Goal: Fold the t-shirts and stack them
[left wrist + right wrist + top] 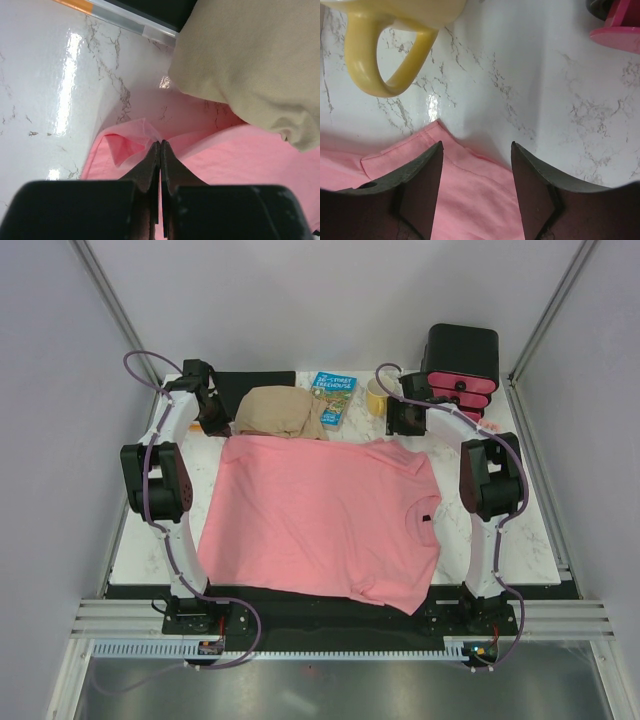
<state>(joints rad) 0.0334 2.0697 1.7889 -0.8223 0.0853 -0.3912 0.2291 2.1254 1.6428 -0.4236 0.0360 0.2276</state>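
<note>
A salmon-pink t-shirt (320,520) lies spread flat over the middle of the white marble table (530,530), its neck with a small dark label toward the right. My left gripper (215,422) is at the shirt's far left corner. In the left wrist view its jaws are shut (160,143), pinching a thin raised fold of the pink cloth (125,145). My right gripper (405,422) hovers over the far right sleeve. In the right wrist view it stands open (476,145), its fingers straddling the sleeve's hemmed edge (470,190), with nothing gripped.
A folded beige garment (278,412) lies just beyond the shirt's far edge, beside my left gripper. Behind it are a black mat (255,383), a blue book (332,395), a yellow mug (377,397) and a black box with pink drawer fronts (460,365).
</note>
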